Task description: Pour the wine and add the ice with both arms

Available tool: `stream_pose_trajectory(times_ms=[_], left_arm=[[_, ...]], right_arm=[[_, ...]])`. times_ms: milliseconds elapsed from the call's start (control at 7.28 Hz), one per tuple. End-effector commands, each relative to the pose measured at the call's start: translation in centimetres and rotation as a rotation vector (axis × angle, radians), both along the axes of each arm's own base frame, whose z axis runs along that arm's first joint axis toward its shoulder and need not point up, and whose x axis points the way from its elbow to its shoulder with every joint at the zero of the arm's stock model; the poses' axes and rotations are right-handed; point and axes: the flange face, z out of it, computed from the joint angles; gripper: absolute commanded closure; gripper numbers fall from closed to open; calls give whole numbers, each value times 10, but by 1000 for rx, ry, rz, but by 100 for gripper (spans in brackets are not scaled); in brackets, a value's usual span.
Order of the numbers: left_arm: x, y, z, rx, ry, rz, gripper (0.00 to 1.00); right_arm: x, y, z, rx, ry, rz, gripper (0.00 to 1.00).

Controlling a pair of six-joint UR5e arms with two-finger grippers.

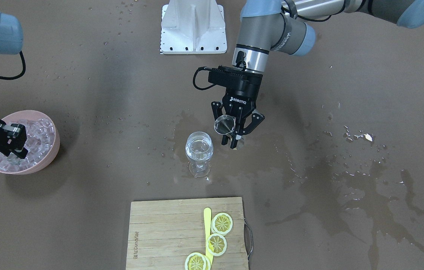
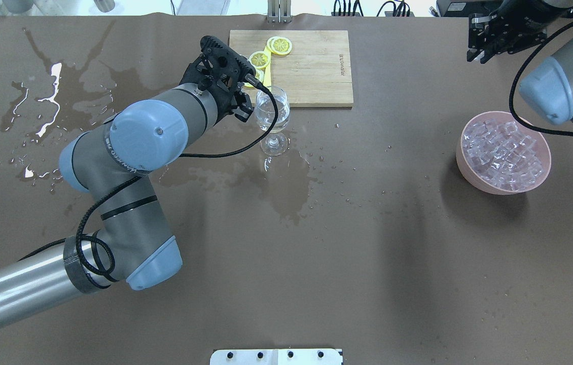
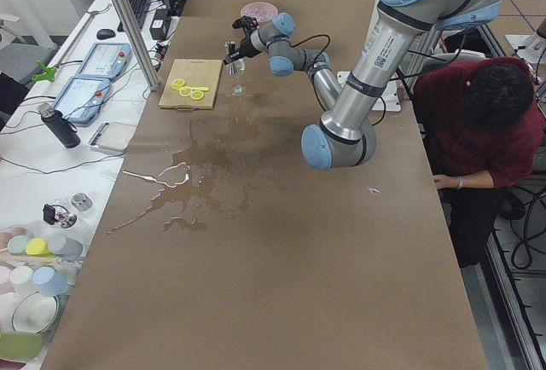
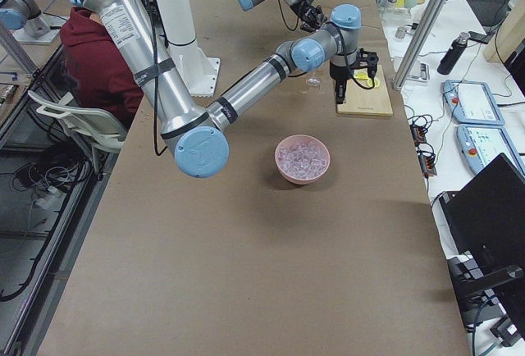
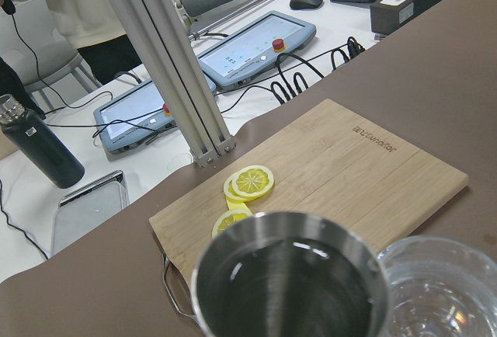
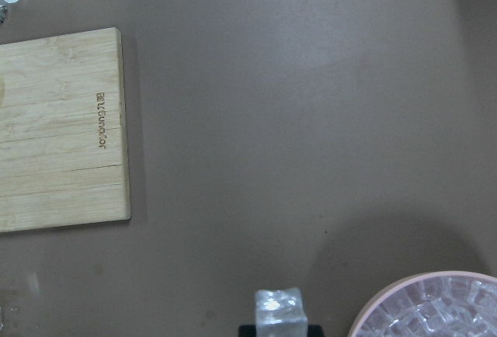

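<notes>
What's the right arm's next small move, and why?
Probably carry the ice cube toward the wine glass. The right gripper is shut on it, out of the pink bowl, and the glass already holds clear liquid. The left gripper holds the jigger beside its rim, so keep clear.

Bamboo cutting board (image 1: 159, 232) with lemon slices (image 1: 222, 223), puddles (image 1: 369, 202), white base plate (image 1: 212, 41)

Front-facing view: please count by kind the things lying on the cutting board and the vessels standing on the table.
lemon slices: 3
yellow stick: 1
stemmed glass: 1
pink bowl: 1
Total: 6
</notes>
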Motion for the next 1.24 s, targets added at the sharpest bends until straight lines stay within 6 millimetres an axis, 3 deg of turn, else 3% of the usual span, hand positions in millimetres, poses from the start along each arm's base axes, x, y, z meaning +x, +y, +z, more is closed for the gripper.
stream_pose_trajectory(times_ms=[0, 275, 549, 824, 1099], left_arm=[[4, -3, -1, 35, -79, 15, 100], [7, -10, 1, 69, -143, -4, 100], [17, -17, -13, 61, -203, 6, 100], [20, -23, -2, 62, -241, -26, 100], [27, -19, 4, 94, -299, -54, 100]], right_arm=[[-5, 1, -8, -2, -9, 5, 96], [-8, 1, -9, -1, -8, 1, 96], [-14, 4, -10, -33, 6, -7, 96], [-20, 3, -30, -110, 48, -18, 95], [-17, 2, -36, -129, 88, 1, 95]])
